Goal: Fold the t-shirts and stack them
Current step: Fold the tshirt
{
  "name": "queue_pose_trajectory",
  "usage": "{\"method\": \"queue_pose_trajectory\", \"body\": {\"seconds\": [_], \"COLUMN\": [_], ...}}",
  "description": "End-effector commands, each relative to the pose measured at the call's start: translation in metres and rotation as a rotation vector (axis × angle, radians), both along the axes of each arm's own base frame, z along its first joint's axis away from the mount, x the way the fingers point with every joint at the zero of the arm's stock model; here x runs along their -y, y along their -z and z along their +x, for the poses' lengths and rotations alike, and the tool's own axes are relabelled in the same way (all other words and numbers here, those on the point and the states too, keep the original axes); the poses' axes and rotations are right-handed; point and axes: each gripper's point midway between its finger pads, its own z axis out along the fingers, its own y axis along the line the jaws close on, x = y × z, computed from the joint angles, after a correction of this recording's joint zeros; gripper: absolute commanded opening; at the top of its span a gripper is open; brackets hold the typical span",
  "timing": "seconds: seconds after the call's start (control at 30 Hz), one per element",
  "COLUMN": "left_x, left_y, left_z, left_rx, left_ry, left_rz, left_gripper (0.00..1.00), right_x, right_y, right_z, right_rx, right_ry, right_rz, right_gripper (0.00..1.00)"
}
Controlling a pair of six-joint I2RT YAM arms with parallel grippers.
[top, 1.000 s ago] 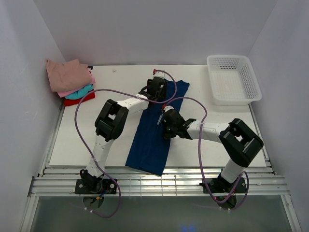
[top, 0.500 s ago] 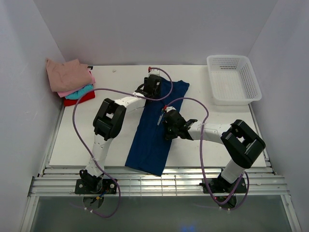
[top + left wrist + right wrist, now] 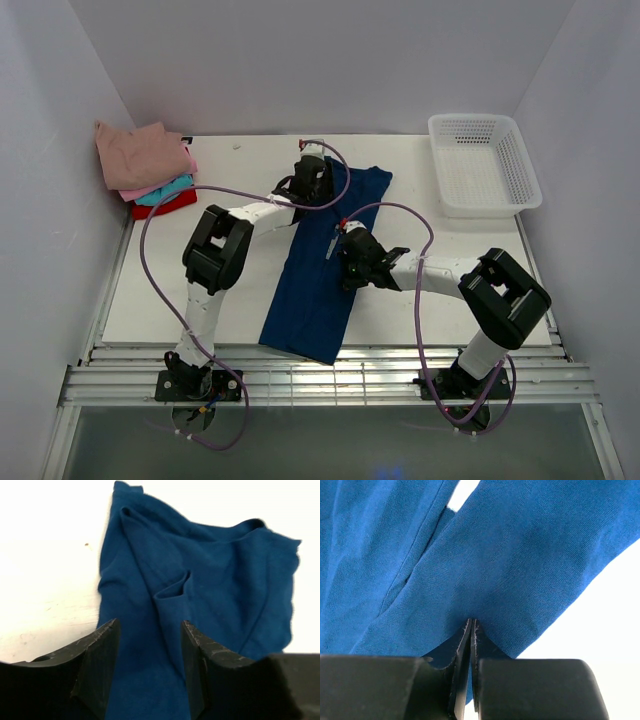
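Observation:
The navy blue t-shirt [image 3: 315, 290] lies as a long narrow strip from the back middle of the table down to its front edge. My left gripper [image 3: 314, 184] hovers at the strip's far left corner, open, and the rumpled blue cloth [image 3: 215, 580] shows between and beyond its fingers [image 3: 102, 655]. My right gripper [image 3: 347, 266] is at the strip's right edge about halfway along. It is shut, and its tips [image 3: 471, 622] press against the blue fabric [image 3: 520, 555]. The folded t-shirts [image 3: 150, 165], pink over teal and red, are stacked at the back left corner.
A white mesh basket [image 3: 485, 165] stands at the back right. White walls close in the table on three sides. Purple cables loop over both arms. A slatted rail [image 3: 320, 375] runs along the near edge.
My left gripper has barely moved and is still at the shirt's top left corner. The right gripper has barely moved and stays shut.

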Motion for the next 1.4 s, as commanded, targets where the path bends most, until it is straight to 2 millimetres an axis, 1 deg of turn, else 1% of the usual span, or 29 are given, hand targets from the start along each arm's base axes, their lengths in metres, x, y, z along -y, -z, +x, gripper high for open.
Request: {"method": "queue_pose_trajectory", "body": {"seconds": [0.0, 0.03, 0.07, 0.1, 0.17, 0.2, 0.23, 0.27, 0.3, 0.33, 0.37, 0.43, 0.63, 0.67, 0.7, 0.73, 0.77, 0.83, 1.0, 1.17, 1.27, 1.3, 1.37], "left_x": [0.014, 0.014, 0.012, 0.014, 0.018, 0.019, 0.020, 0.023, 0.024, 0.025, 0.026, 0.029, 0.032, 0.032, 0.031, 0.030, 0.030, 0.029, 0.026, 0.024, 0.023, 0.023, 0.023], "left_y": [-0.068, -0.070, -0.064, -0.074, -0.073, -0.065, -0.061, -0.064, -0.059, -0.050, -0.050, -0.042, -0.041, -0.037, -0.038, -0.036, -0.029, -0.027, -0.014, -0.009, -0.007, -0.007, -0.005], "left_z": [0.006, 0.006, 0.003, 0.001, -0.001, 0.001, 0.003, 0.006, 0.006, 0.008, 0.009, 0.010, 0.014, 0.014, 0.016, 0.016, 0.016, 0.016, 0.016, 0.016, 0.018, 0.018, 0.019], "left_rx": [0.105, 0.108, 0.090, 0.113, 0.114, 0.104, 0.099, 0.104, 0.092, 0.078, 0.077, 0.063, 0.062, 0.053, 0.055, 0.050, 0.035, 0.031, 0.007, 0.000, 0.000, -0.002, -0.003], "left_ry": [0.032, 0.027, 0.016, 0.023, 0.045, 0.050, 0.055, 0.061, 0.063, 0.063, 0.066, 0.070, 0.076, 0.075, 0.072, 0.066, 0.061, 0.057, 0.040, 0.036, 0.032, 0.031, 0.028], "left_rz": [-0.137, -0.143, -0.156, -0.181, -0.196, -0.183, -0.179, -0.182, -0.177, -0.171, -0.176, -0.177, -0.180, -0.175, -0.175, -0.169, -0.162, -0.160, -0.146, -0.140, -0.137, -0.137, -0.136], "left_gripper": [0.61, 0.59, 0.59, 0.58, 0.58, 0.59, 0.58, 0.58, 0.58, 0.58, 0.58, 0.57, 0.55, 0.55, 0.55, 0.54, 0.54, 0.54, 0.53, 0.52, 0.49, 0.44, 0.40], "right_x": [0.014, 0.014, 0.013, 0.014, 0.013, 0.012, 0.011, 0.011, 0.010, 0.010, 0.009, 0.010, 0.009, 0.010, 0.009, 0.010, 0.010, 0.011, 0.010, 0.010, 0.010, 0.009, 0.010], "right_y": [0.018, 0.019, 0.018, 0.019, 0.020, 0.021, 0.021, 0.020, 0.020, 0.019, 0.018, 0.018, 0.017, 0.017, 0.017, 0.016, 0.017, 0.017, 0.019, 0.020, 0.021, 0.021, 0.021], "right_z": [-0.018, -0.018, -0.017, -0.018, -0.018, -0.018, -0.018, -0.018, -0.017, -0.017, -0.017, -0.017, -0.017, -0.017, -0.017, -0.017, -0.018, -0.018, -0.019, -0.019, -0.018, -0.019, -0.018], "right_rx": [-0.062, -0.064, -0.061, -0.065, -0.067, -0.071, -0.072, -0.073, -0.072, -0.068, -0.067, -0.065, -0.068, -0.066, -0.066, -0.067, -0.068, -0.069, -0.076, -0.077, -0.077, -0.078, -0.076], "right_ry": [-0.017, -0.017, -0.018, -0.018, -0.022, -0.023, -0.026, -0.027, -0.026, -0.026, -0.025, -0.024, -0.025, -0.026, -0.025, -0.025, -0.024, -0.023, -0.025, -0.028, -0.025, -0.028, -0.027], "right_rz": [-0.068, -0.070, -0.069, -0.073, -0.071, -0.070, -0.070, -0.069, -0.068, -0.064, -0.063, -0.063, -0.060, -0.062, -0.060, -0.059, -0.060, -0.062, -0.061, -0.062, -0.062, -0.061, -0.065], "right_gripper": [0.08, 0.08, 0.08, 0.08, 0.08, 0.08, 0.08, 0.08, 0.08, 0.08, 0.08, 0.08, 0.08, 0.08, 0.08, 0.08, 0.08, 0.08, 0.08, 0.08, 0.08, 0.08, 0.08]}}
